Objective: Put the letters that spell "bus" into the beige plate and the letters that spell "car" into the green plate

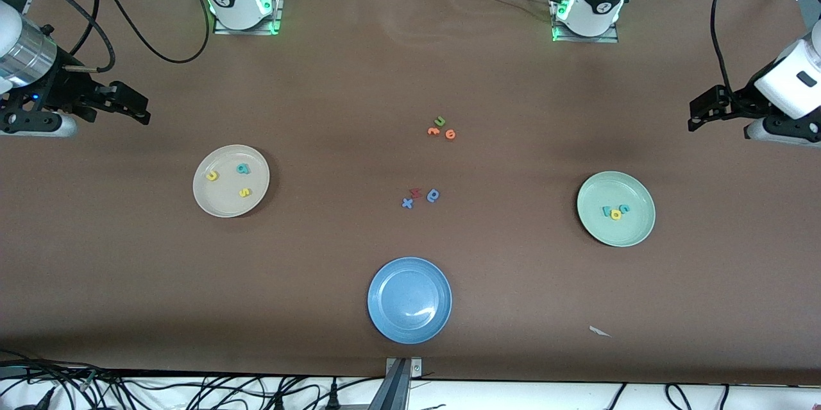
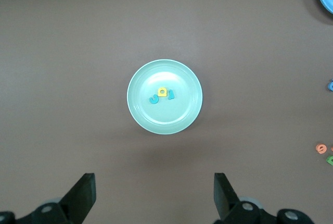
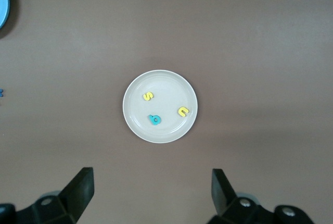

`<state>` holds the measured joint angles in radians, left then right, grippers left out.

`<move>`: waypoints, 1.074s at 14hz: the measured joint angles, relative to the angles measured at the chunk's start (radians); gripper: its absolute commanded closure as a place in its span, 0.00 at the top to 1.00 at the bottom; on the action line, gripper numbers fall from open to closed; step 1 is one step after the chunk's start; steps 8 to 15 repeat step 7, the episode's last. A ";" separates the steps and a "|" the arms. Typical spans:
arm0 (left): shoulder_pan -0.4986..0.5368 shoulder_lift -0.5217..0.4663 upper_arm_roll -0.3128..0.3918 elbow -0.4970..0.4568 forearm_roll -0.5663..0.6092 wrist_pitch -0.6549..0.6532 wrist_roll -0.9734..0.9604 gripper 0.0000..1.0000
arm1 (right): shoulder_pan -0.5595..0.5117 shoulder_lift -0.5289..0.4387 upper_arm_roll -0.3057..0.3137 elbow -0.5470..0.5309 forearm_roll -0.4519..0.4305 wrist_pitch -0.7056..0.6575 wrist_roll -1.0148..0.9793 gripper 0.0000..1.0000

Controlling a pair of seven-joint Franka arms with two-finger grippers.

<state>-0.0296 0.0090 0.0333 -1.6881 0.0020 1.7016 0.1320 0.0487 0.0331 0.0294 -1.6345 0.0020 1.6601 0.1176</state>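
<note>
The beige plate (image 1: 224,201) lies toward the right arm's end of the table and holds a teal "b" (image 1: 242,169), a yellow "u" (image 1: 212,175) and a yellow "s" (image 1: 244,192). The green plate (image 1: 632,230) lies toward the left arm's end with a teal "c" (image 1: 624,208), a yellow "a" (image 1: 616,213) and a teal "r" (image 1: 606,211) clustered in it. My right gripper (image 1: 142,110) (image 3: 152,178) hangs open and empty, up beside the beige plate (image 3: 166,130). My left gripper (image 1: 694,116) (image 2: 155,182) hangs open and empty beside the green plate (image 2: 171,117).
A blue plate (image 1: 409,299) with nothing in it sits nearest the front camera at mid-table. Loose letters lie in the middle: a green "u" (image 1: 440,120) with two orange letters (image 1: 433,131), and a blue "x" (image 1: 407,203), a red letter (image 1: 415,192) and a blue rounded letter (image 1: 433,195). A white scrap (image 1: 600,332) lies near the front edge.
</note>
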 measured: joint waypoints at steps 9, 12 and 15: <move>0.001 0.015 0.007 -0.016 0.000 0.002 0.026 1.00 | 0.000 0.000 0.000 0.000 0.000 0.000 0.000 1.00; 0.001 0.015 0.007 -0.016 0.000 0.002 0.026 1.00 | 0.000 0.000 0.000 0.000 0.000 0.000 0.000 1.00; 0.001 0.015 0.007 -0.016 0.000 0.002 0.026 1.00 | 0.000 0.000 0.000 0.000 0.000 0.000 0.000 1.00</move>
